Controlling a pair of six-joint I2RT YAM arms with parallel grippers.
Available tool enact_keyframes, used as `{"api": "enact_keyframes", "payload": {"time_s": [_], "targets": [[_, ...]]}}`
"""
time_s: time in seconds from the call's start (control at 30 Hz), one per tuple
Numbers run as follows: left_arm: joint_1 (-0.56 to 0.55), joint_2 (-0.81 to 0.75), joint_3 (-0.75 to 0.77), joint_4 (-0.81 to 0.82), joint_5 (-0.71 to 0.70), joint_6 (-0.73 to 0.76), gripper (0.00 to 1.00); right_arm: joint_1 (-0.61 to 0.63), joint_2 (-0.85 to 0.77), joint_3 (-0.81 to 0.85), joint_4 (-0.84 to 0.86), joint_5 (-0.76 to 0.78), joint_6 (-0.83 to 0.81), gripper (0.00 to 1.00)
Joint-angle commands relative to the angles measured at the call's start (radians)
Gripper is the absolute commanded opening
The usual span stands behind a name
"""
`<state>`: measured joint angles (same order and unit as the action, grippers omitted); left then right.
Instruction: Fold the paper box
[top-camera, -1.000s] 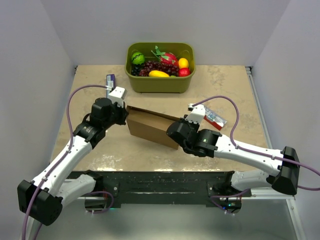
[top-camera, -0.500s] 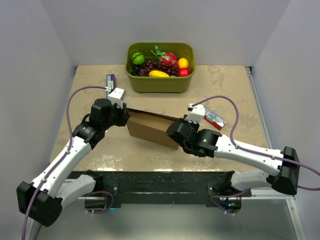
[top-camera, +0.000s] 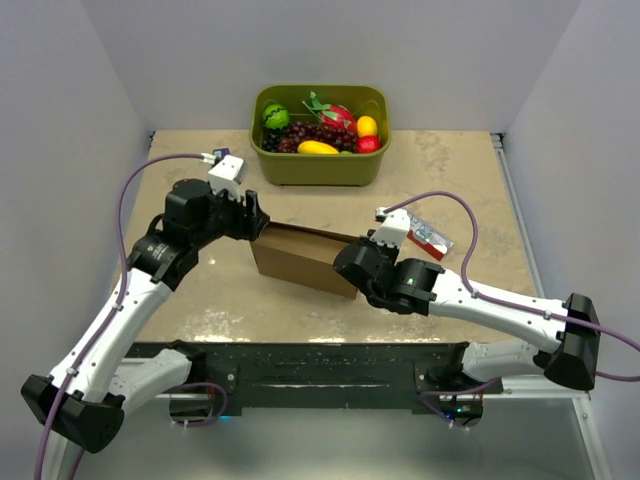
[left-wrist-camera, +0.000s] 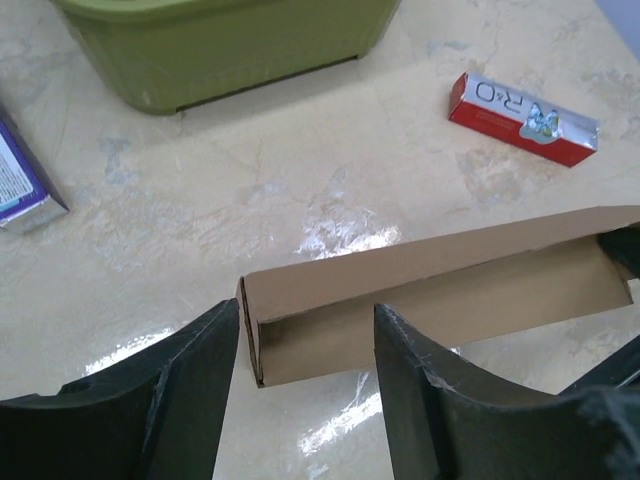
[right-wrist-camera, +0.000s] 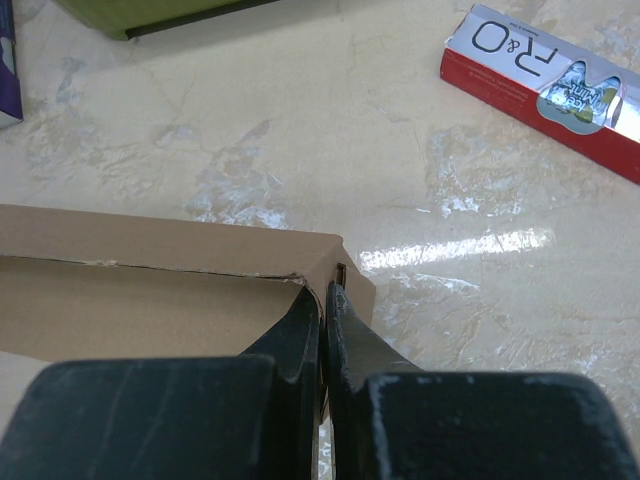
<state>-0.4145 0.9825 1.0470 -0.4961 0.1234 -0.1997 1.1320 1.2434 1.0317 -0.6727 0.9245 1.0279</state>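
Brown cardboard, the paper box (top-camera: 300, 258) sat near the middle of the table (top-camera: 450, 170), in front of the green tub (top-camera: 320, 168). The right gripper (right-wrist-camera: 324, 310) pinched its right end wall. The left gripper (left-wrist-camera: 307, 318) hung spread around the left end, untouching. A square regrip there looked wisest.

The beige marbled worktop (top-camera: 450, 170) carries an olive-green plastic tub (top-camera: 320, 167). Nearer than it lies the brown cardboard paper box (top-camera: 300, 262), to its right a red-and-silver carton (top-camera: 432, 238), and to its left a purple-and-white packet (left-wrist-camera: 20, 185).
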Motion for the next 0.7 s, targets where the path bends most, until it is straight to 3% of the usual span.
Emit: {"api": "enact_keyframes", "payload": {"time_s": [0.0,0.23,0.5,0.67], "targets": [[0.006,0.025,0.056,0.011,-0.005,-0.021,0.62,0.015,0.044,-0.061,-0.157,-0.147,-0.006,0.0],[0.019,0.065,-0.036,0.148,-0.057,-0.079,0.6,0.014,0.041,-0.068,-0.146,-0.151,-0.005,0.0],[0.02,0.01,-0.18,0.185,-0.113,-0.122,0.57,0.014,0.044,-0.064,-0.149,-0.147,-0.009,0.0],[0.02,-0.008,-0.268,0.215,-0.093,-0.144,0.49,0.014,0.044,-0.064,-0.154,-0.147,-0.009,0.0]]}}
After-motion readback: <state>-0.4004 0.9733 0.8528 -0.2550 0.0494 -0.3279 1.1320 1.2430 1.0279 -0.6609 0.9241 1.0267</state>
